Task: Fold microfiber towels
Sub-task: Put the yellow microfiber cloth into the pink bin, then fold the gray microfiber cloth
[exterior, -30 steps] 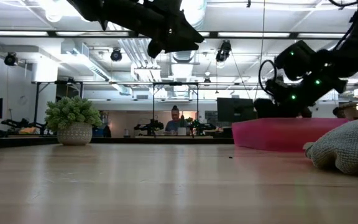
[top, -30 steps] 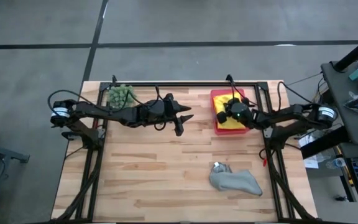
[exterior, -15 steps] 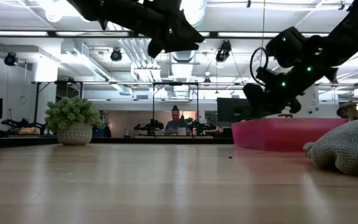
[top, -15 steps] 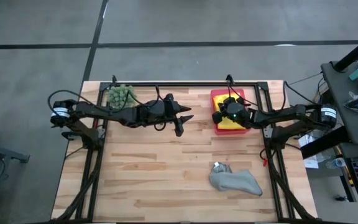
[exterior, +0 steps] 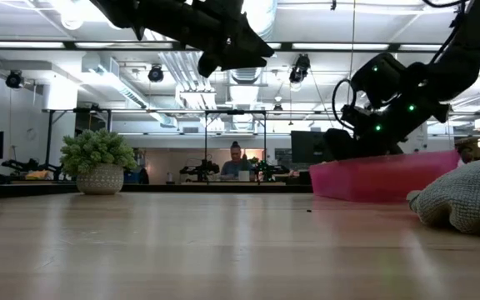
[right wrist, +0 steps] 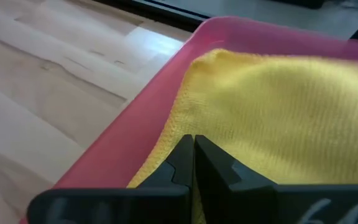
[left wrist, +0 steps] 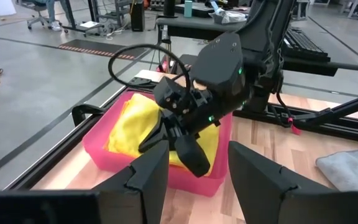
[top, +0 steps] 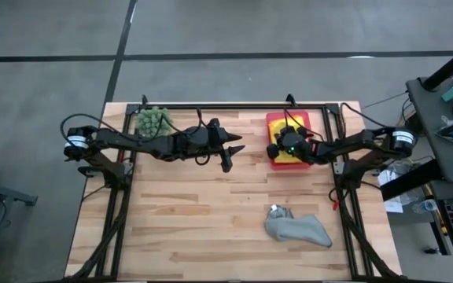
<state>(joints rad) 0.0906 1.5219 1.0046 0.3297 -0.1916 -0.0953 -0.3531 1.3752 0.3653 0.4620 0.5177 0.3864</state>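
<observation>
A yellow microfiber towel (right wrist: 278,106) lies in the pink tray (top: 276,163) at the far right of the table. My right gripper (right wrist: 193,149) is shut, slanting down over the towel's edge (left wrist: 132,121) by the tray's left wall (right wrist: 135,130). A grey towel (top: 297,228) lies crumpled on the table near the right front. My left gripper (left wrist: 194,180) hangs open high above the table's middle (top: 228,153), pointing toward the tray, with nothing between its fingers. My right gripper's shut fingertips (left wrist: 194,163) slant down onto the yellow towel's edge beside the tray's left wall. Whether they touch the cloth, I cannot tell.
A spiky green plant in a pot (top: 152,119) stands at the far left. Black frame rails (top: 234,104) run along the table's far and side edges. Bare wood (top: 195,212) spreads across the middle and near left.
My right gripper has moved a little toward the table's left edge over the tray, staying shut. The yellow towel has shifted a little with the tray; the grey towel has not moved.
</observation>
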